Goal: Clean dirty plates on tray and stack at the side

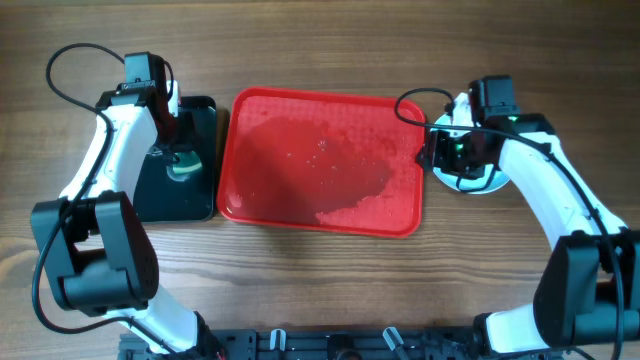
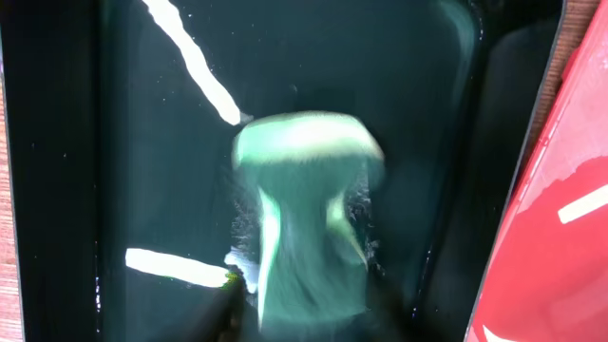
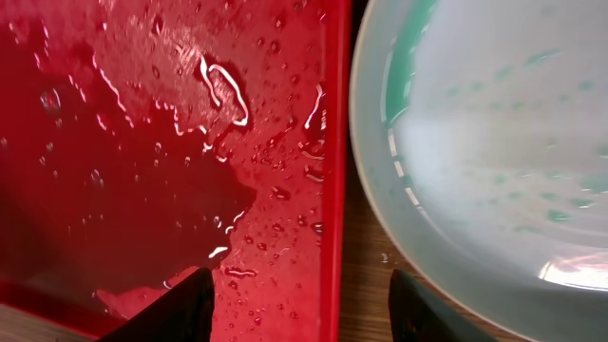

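Left pincer: positioned over the black tray, directly above the green sponge. The sponge is blurred in the wrist view and sits between the two dark finger ends at the lower edge. Whether it is pinched or free cannot be told.

Right pincer: jaws spread apart, nothing between them, touching nothing. It straddles the right rim of the red tray, just beside the plates.

The plates lie on the worktop, off the tray, against its right side. Their number cannot be told. The top plate is pale, wet, with faint green flecks. The tray holds water only.
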`<state>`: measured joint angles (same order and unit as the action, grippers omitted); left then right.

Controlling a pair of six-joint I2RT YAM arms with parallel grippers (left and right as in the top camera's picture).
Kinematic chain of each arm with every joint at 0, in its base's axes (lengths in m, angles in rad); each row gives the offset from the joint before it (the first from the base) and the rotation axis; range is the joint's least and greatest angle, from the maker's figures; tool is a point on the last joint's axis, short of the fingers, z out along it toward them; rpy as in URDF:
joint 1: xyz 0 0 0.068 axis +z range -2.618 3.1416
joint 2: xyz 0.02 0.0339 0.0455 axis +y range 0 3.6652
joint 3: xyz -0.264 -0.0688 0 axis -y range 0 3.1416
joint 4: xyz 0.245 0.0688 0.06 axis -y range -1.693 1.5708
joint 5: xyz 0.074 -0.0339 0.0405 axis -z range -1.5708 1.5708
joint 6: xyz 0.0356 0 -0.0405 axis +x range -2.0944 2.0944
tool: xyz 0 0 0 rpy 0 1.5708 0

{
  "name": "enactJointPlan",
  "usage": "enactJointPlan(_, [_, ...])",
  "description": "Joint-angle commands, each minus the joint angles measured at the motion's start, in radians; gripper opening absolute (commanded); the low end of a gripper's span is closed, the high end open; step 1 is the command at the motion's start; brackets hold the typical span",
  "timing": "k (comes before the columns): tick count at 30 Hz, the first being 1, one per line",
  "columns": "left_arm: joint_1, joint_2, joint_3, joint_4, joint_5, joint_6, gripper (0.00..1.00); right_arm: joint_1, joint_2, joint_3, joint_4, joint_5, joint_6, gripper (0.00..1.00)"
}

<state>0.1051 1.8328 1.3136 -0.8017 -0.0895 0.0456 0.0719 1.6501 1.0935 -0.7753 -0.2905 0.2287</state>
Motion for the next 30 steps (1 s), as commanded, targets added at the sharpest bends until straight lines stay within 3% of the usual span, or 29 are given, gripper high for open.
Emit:
enactJointPlan(1, [0.006,-0.005,-0.01,0.002,-0.013,-0.002,0.78,0.035,0.034,-0.019,0.005,0.01,-0.015,0.56])
enactJointPlan(3, [0.006,-0.014,0.013,-0.027,-0.013,-0.035,0.83,0.043,0.043,-0.045,0.021,0.01,-0.005,0.56])
enactJointPlan(8, [0.005,-0.1,0.147,-0.133,0.0,-0.054,0.85,0.043,0.05,-0.106,0.066,0.052,0.018,0.45])
enactJointPlan(12, [0.004,-0.17,0.17,-0.134,0.064,-0.054,0.86,0.043,0.054,-0.161,0.15,0.051,0.014,0.37])
enactJointPlan(19, [0.004,-0.177,0.17,-0.158,0.131,-0.054,0.84,0.043,0.055,-0.237,0.256,0.029,-0.023,0.06])
enactJointPlan(20, [0.004,-0.177,0.17,-0.158,0.131,-0.054,0.84,0.043,0.055,-0.237,0.278,0.029,-0.036,0.04])
enactJointPlan(28, [0.004,-0.177,0.17,-0.158,0.131,-0.054,0.85,0.043,0.055,-0.237,0.395,0.066,-0.106,0.04])
enactJointPlan(29, [0.004,-0.177,0.17,-0.157,0.131,-0.054,0.85,0.043,0.055,-0.237,0.402,0.066,-0.118,0.09])
enactJointPlan(30, [0.004,-0.177,0.17,-0.157,0.131,-0.054,0.85,0.043,0.055,-0.236,0.41,0.066,-0.124,0.24])
